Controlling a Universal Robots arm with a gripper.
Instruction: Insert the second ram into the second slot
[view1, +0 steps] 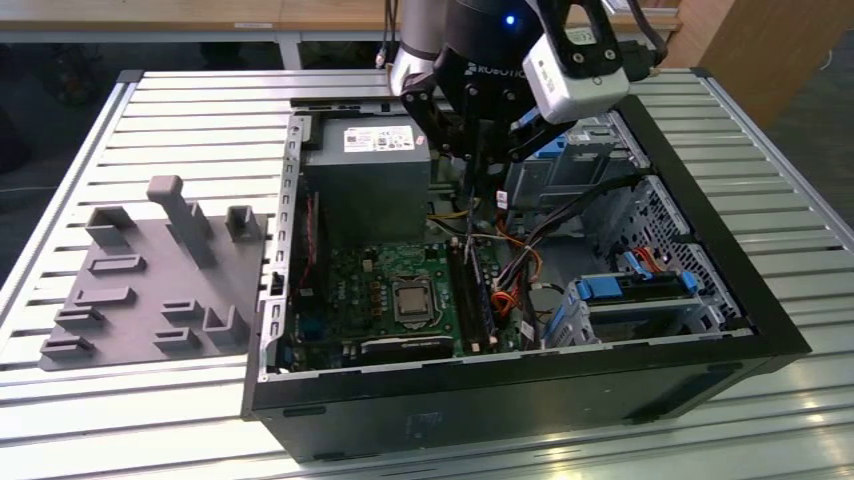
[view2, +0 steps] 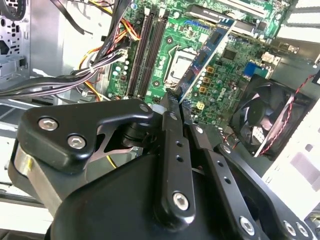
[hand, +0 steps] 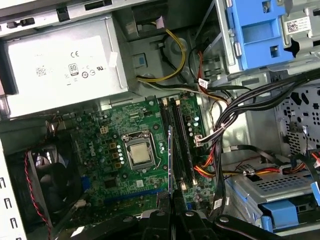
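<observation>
the open computer case (view1: 534, 385) lies on the slatted table (view1: 174, 100), with a grey holder block (view1: 147, 290) on the exterior view's left. nearest inside is the green board (hand: 115, 125) with its processor socket (hand: 138, 152). just beside the socket run the long black memory slots (hand: 181, 142), and a bundle of cables (hand: 220, 130) passes close on their other side. farther in, the gripper (view2: 174, 100) hangs over the board, fingers narrow and pinched on the second ram (view2: 206, 56). this thin blue stick is above the slots and not seated in any. farthest is the grey power supply (hand: 60, 65).

the likely trouble is alignment. if the stick comes down skewed or offset, it may land on a slot wall or in the wrong slot. pressing then could make it slip in the grip or strain the board. the cables could also snag a finger.
</observation>
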